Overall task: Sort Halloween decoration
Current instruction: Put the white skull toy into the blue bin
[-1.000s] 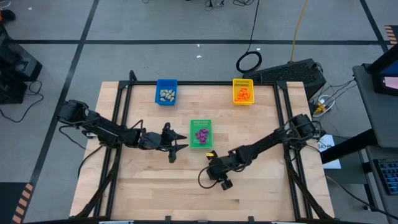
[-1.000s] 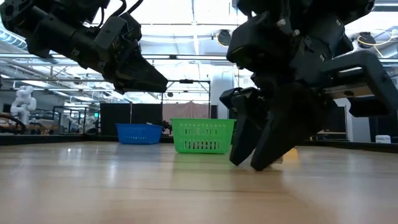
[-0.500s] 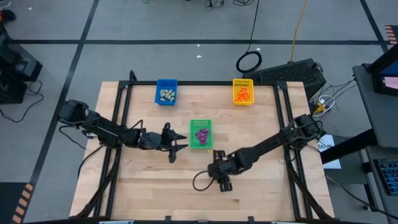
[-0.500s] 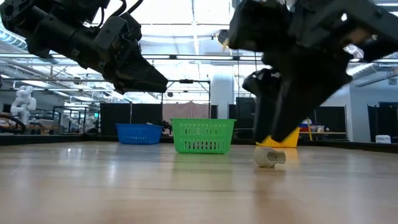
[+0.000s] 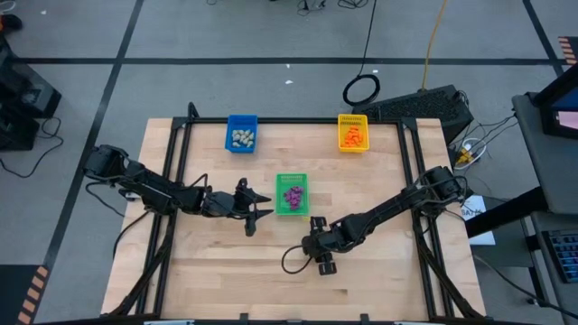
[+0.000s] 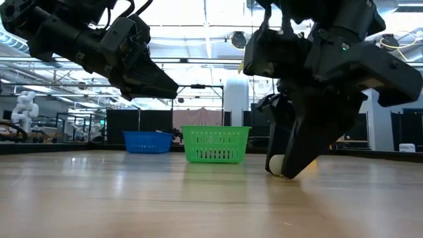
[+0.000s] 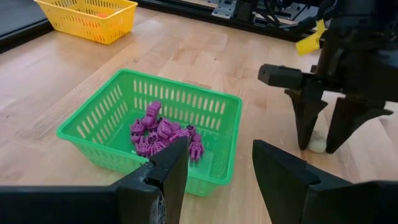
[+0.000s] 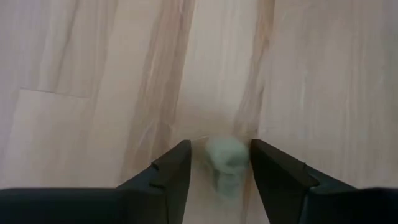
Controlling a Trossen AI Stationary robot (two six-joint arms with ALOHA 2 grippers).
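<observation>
1 pale trinket (image 8: 225,155) lies on the counter (image 5: 379,271) between the right gripper (image 5: 317,248)'s parted jaws, not yet clamped; left gripper (image 5: 257,209), jaws wide and empty, hovers beside the green tray (image 5: 292,179).

arms: black, jointed | cables: black loops | claw (image 7: 214,168): dark wedge-shaped fingers

You have a wooden table (image 5: 208,262) with three trays on it. The blue tray (image 5: 241,133) and yellow tray (image 5: 353,132) sit along its far edge, well apart. The green tray (image 5: 292,194) sits nearer the middle. Beyond the table, a cable loop (image 5: 362,89) lies on the grey floor.
</observation>
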